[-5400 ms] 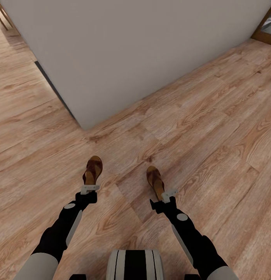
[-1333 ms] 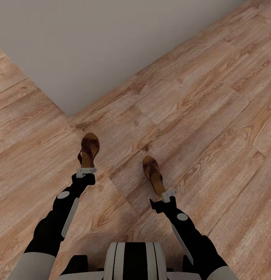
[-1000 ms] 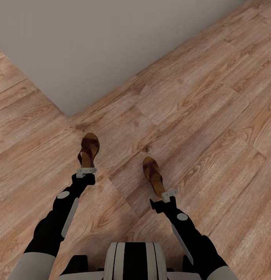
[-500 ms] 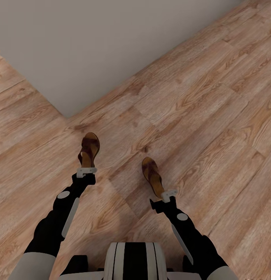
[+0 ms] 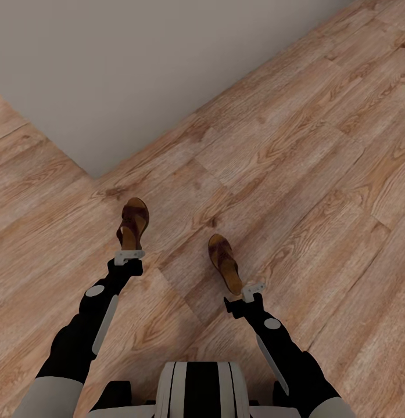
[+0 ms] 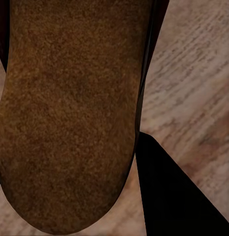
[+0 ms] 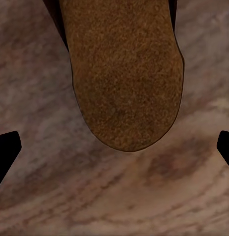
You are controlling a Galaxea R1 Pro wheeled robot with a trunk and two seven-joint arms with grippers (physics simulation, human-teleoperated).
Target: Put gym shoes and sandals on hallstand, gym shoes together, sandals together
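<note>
The two sandals are seen just below the middle of the head view, one at the tip of each arm over the corridor floor (image 5: 318,174). The left sandal (image 5: 133,223) is gripped at its heel by the left hand (image 5: 130,254), toe pointed toward the upper part of the frame; the right sandal (image 5: 223,262) lies with its heel between the open fingers of the right hand (image 5: 252,288), toe angled toward the upper left. The two are set well apart, with bare planks between them. A grey wall (image 5: 138,64) is spread across the upper left of the frame, its corner met by the floor just above and left of the left sandal. Nothing is seen standing between the sandals and that wall. No writing or label can be read on anything. In the left wrist view the tan insole (image 6: 70,113) is shown close up, a dark finger (image 6: 178,196) beside it; in the right wrist view the rounded insole end (image 7: 124,83) is seen over wood grain, dark fingertips (image 7: 6,147) at both edges. The floor is light brown wood-grain plank.
</note>
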